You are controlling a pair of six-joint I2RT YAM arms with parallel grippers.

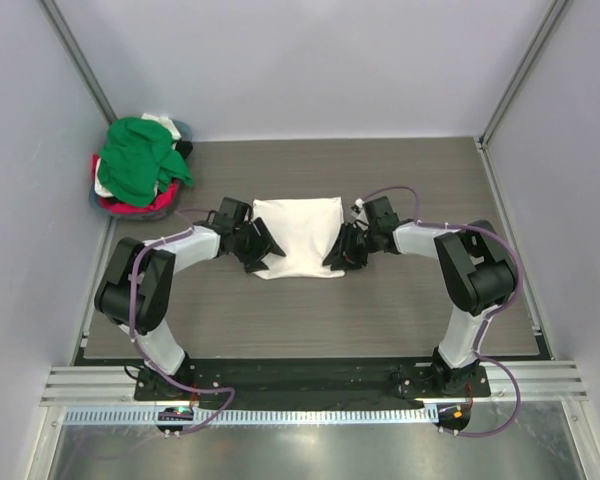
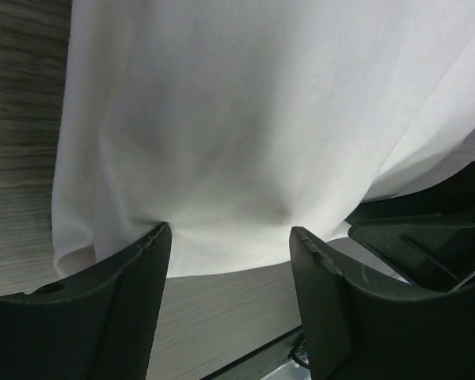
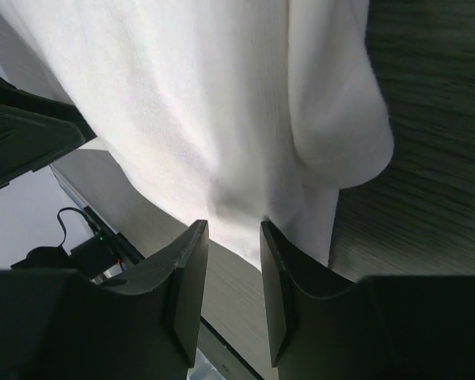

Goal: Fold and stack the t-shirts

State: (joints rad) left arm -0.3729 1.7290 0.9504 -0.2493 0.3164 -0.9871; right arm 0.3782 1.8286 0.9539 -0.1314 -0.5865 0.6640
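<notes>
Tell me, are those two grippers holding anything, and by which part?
Nothing is clamped yet: the left gripper and right gripper sit at the near corners of the white t-shirt, jaws apart.

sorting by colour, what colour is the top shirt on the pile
The shirt is green; best in top view.

Lab — white-walled enclosure (image 1: 310,60), aluminium rails (image 1: 540,382)

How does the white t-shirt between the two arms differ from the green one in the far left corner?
The white t-shirt lies folded flat; the green t-shirt is crumpled on top of a heap. The white one has the left claw and right claw at its edges; no claw is near the green one. Both show no print.
</notes>
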